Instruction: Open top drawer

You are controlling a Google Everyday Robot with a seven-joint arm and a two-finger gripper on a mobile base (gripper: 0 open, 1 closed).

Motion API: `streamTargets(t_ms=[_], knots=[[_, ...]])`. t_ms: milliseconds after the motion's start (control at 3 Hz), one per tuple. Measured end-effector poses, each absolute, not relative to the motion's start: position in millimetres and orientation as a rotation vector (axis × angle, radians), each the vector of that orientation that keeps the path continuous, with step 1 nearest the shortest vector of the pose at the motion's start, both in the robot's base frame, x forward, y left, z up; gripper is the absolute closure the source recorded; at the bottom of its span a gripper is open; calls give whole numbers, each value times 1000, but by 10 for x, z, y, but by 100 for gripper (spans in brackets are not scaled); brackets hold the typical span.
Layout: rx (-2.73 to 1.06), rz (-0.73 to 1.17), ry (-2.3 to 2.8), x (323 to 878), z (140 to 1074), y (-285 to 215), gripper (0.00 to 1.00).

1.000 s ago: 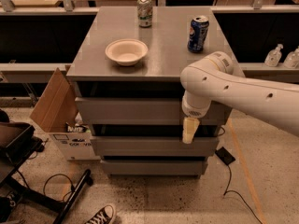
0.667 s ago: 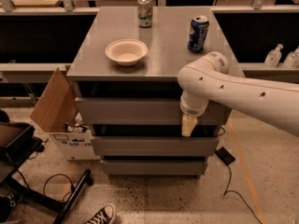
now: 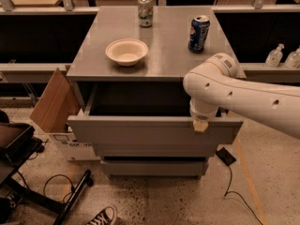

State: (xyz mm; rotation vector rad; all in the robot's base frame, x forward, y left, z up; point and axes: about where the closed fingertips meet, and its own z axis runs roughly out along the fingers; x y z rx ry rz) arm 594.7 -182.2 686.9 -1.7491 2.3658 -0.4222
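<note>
Reaching in from the right of the cabinet (image 3: pixel 164 62), the white arm (image 3: pixel 248 97) bends down over the cabinet's front. It sets the gripper (image 3: pixel 200 125) against the upper edge of the top drawer (image 3: pixel 140 131), toward the right end of that front. Only a tan tip shows there, touching the edge. The gripper stands partly open and is closing; whether it has hold of the edge cannot be told. The top drawer stands pulled out from the cabinet, its dark box open to view under the cabinet's top. Two lower drawers (image 3: pixel 154 150) sit further back beneath it. On the cabinet's top are a white bowl (image 3: pixel 126 51) at front left, a blue can (image 3: pixel 198 33) at right and a green can (image 3: pixel 145 11) at the back. A cardboard box (image 3: pixel 54 102) leans at the cabinet's left side.
</note>
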Motion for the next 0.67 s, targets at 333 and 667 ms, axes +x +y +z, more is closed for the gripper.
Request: streamTargets(t_ms=[333,667], knots=[[-1749,-422,2366,5946,6869,-1822,100],[-1749,-422,2366,5946,6869,-1822,100]])
